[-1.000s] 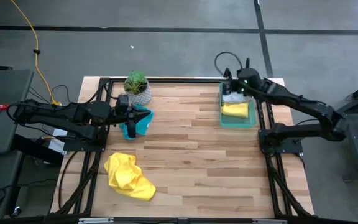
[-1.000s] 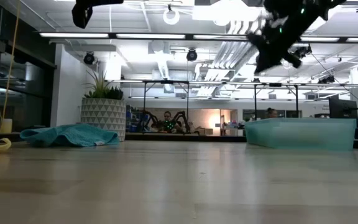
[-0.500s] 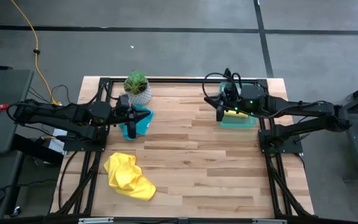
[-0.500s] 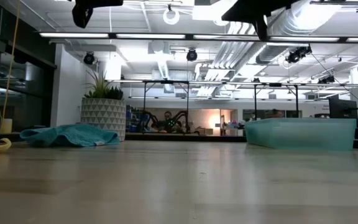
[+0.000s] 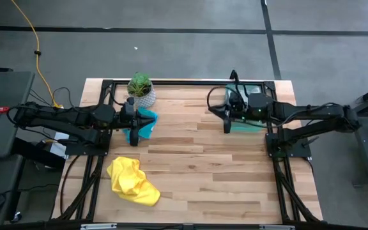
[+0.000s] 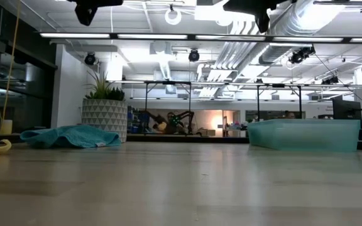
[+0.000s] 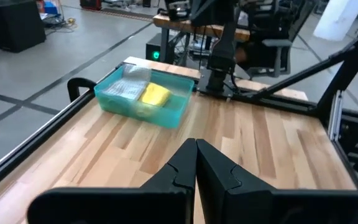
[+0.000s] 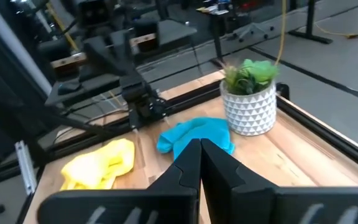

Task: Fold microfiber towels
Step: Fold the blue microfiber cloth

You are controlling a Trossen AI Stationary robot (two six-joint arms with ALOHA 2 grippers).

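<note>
Both grippers hang shut above the table and hold nothing. My left gripper (image 5: 134,135) (image 7: 196,155) is over the teal towel (image 5: 147,122) (image 8: 197,135), which lies crumpled on the wood beside the potted plant. My right gripper (image 5: 227,126) (image 8: 199,155) hovers just off the left side of the green tray (image 5: 249,126) (image 7: 143,102). In the tray lie a folded yellow towel (image 7: 155,94) and a grey-white towel (image 7: 131,86). A second yellow towel (image 5: 131,180) (image 8: 101,163) lies crumpled near the table's near left.
A small plant in a white pot (image 5: 140,89) (image 8: 250,102) stands at the far left, close to the teal towel. A black frame (image 5: 190,83) runs around the table's edges. Bare wood (image 5: 197,160) spans the middle and the near right.
My right gripper has swung from above the tray at the far right toward the table's middle and risen a little. It has turned from pointing down into the tray to pointing nearly level toward the left side. The towels have not moved.
</note>
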